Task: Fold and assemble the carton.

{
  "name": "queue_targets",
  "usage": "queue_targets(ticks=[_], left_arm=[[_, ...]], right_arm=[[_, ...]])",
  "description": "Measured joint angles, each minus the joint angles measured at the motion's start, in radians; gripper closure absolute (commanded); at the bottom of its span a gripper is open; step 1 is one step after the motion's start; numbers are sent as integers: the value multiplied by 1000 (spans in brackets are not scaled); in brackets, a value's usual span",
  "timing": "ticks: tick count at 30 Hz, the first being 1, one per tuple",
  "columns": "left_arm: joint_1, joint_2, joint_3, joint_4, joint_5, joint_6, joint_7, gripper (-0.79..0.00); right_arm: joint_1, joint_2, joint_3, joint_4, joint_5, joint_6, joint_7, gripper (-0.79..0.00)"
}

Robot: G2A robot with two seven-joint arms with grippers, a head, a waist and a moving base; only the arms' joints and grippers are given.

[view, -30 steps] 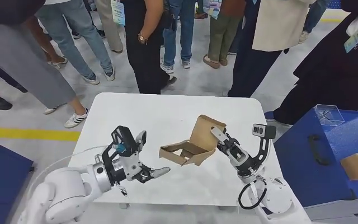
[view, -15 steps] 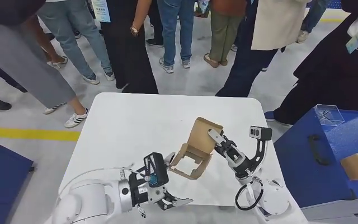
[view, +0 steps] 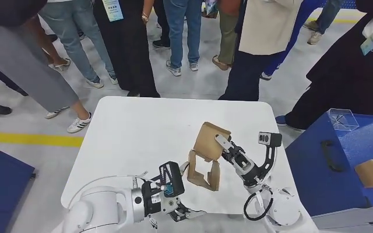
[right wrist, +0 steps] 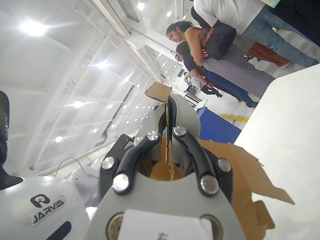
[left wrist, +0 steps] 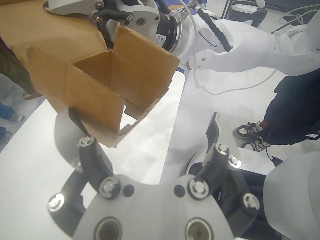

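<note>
The right claw [right wrist: 168, 106] is pressed together on a thin cardboard panel, pinching the carton [view: 205, 157] by one upper wall, so the half-opened sleeve hangs ahead of and below its fingertips over the near part of the table [view: 134, 134]. The left claw [left wrist: 143, 128] is spread wide just beneath the carton's lowest corner, one finger [left wrist: 75, 126] tucked close behind a hanging flap; whether it touches cannot be told. The likely trouble is the single-edge grip: a push from the spread claw could swing the carton about that pinch, slide the panel out, or skew the sleeve flat again, and a finger catching the ragged flap could crease it the wrong way. The left wrist view looks into the hollow inside with its fold lines and loose bottom flaps, which the top view reduces to a narrow outline; the right wrist view shows the cardboard sandwiched between the pads.
</note>
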State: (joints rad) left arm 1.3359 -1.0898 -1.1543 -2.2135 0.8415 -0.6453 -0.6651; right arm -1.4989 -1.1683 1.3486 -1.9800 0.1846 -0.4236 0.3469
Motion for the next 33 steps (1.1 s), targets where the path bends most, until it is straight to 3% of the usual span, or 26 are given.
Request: queue_targets(ticks=[10, 16, 27, 33], left_arm=[[0, 0, 0, 0, 0, 0, 0, -785], [-8, -3, 35, 0, 45, -13, 49, -785], [-156, -31, 176, 103, 92, 18, 95, -785], [-171, -30, 155, 125, 72, 36, 104, -785]], right_arm=[[-1, 0, -1, 0, 3, 4, -4, 0], [-4, -10, -40, 4, 52, 73, -64, 0], [3, -20, -53, 5, 140, 152, -77, 0], [33, -24, -20, 26, 243, 223, -102, 0]])
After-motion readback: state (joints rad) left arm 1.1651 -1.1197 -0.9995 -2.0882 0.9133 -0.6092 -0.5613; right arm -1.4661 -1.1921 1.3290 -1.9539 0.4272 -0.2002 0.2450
